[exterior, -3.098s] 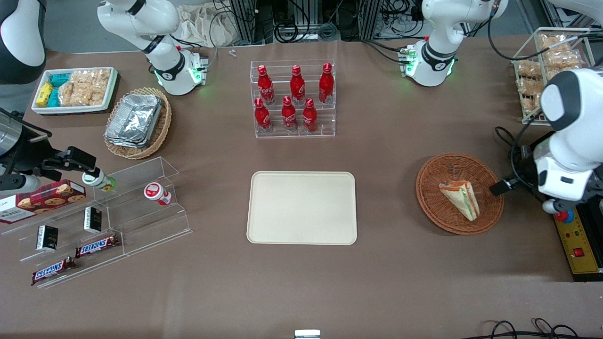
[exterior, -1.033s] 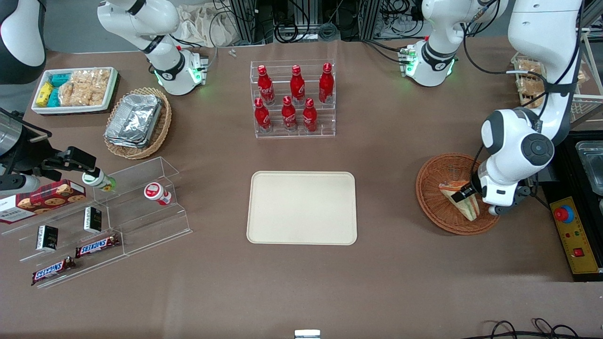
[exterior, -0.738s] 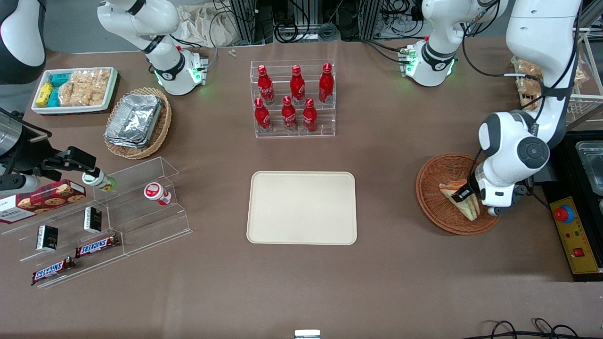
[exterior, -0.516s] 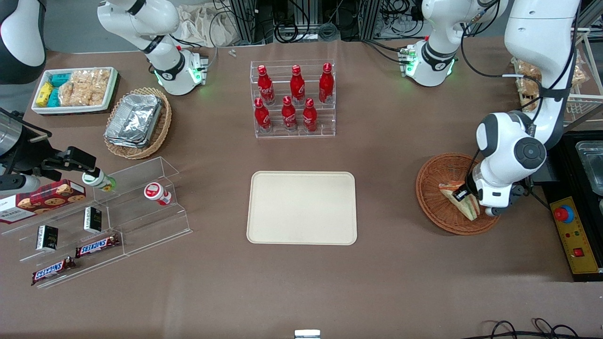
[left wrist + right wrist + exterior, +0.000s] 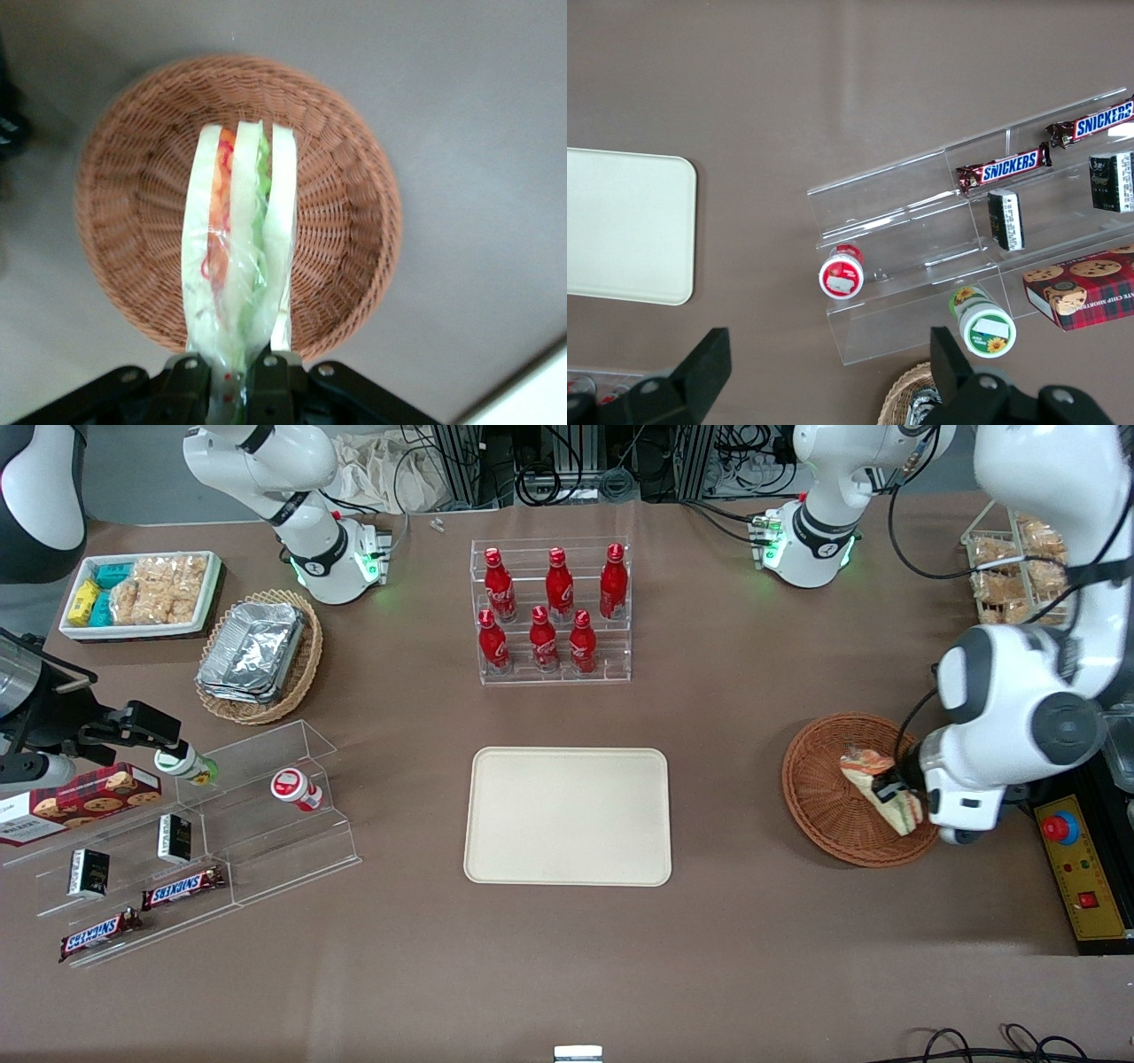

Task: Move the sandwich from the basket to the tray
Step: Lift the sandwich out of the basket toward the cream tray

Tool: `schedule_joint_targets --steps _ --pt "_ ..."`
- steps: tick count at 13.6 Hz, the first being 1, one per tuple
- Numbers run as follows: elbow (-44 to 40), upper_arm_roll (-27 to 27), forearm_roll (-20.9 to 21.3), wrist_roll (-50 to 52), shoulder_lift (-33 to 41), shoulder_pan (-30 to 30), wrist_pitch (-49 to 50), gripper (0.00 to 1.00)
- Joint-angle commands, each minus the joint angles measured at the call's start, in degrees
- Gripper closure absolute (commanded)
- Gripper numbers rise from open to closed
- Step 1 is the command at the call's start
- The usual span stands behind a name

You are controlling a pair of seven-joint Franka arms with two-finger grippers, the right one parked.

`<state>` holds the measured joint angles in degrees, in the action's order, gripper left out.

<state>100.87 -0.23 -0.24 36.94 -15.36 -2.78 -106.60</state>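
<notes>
The wrapped triangular sandwich hangs above the round reddish-brown wicker basket, held by its narrow end. My left gripper is shut on it, with a black finger on each side of the wrap. The bread slices and the orange and green filling point away from the wrist. The cream-beige tray lies flat mid-table, a good way from the basket toward the parked arm's end, with nothing on it.
A clear rack of red bottles stands farther from the front camera than the tray. A wire rack of bagged snacks and a yellow box with a red button flank the basket at the working arm's end.
The gripper came down into the basket and closed on the sandwich. Over the last half second it has risen with the sandwich, which now hangs above the basket floor.
</notes>
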Motion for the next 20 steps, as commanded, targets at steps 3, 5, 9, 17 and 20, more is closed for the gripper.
schedule_joint_targets --steps 3,5,9,17,20 --pt "-17.54 -3.08 -0.2 -5.83 -0.9 -0.21 15.62 0.87" --pt "-18.52 -6.96 -0.46 -5.39 -0.99 -0.21 15.63 0.86" --pt "-18.52 -16.53 -0.11 -5.04 -5.1 -0.21 14.05 0.89" --pt "-18.61 -20.24 2.52 1.72 -21.54 -7.76 -7.2 0.83" --pt "-18.61 -20.16 3.93 2.52 -24.36 -10.84 -9.5 0.83"
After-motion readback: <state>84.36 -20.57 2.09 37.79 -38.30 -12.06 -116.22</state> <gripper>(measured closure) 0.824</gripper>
